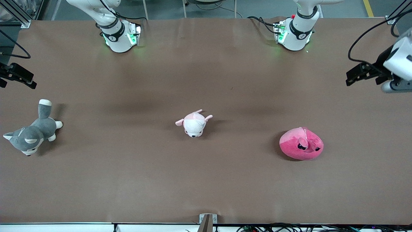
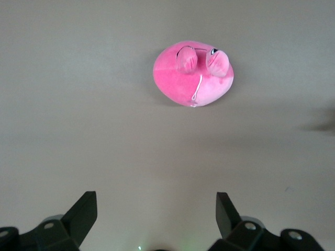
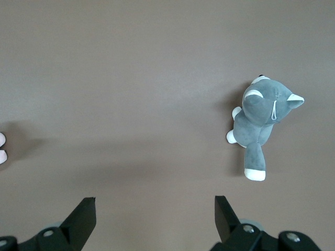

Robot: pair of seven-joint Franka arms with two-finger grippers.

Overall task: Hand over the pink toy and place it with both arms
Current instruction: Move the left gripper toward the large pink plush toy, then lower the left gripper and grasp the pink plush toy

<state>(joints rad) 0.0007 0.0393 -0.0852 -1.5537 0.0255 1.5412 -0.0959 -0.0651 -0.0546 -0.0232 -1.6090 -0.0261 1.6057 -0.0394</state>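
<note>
Table (image 1: 206,187): brown sheet, carries three plush toys, all lying loose and well apart. No containers in view, so nothing held in any.

My arms: both high at the table's ends, the left moving, the right waiting. Left gripper (image 1: 357,75) hangs over the left arm's end, fingers (image 2: 84,212) spread wide, nothing between them. Right gripper (image 1: 19,77) hangs over the right arm's end, fingers (image 3: 84,214) likewise spread and empty.

Pink toy (image 1: 301,143): on the table toward the left arm's end, face toward the front camera, untouched.

Grey dog (image 1: 32,132): toward the right arm's end.

Pale plush (image 1: 194,123): mid-table, between the other two.

Progress, as I judge it: nothing done yet. Pickup, handover and placing all remain.
</note>
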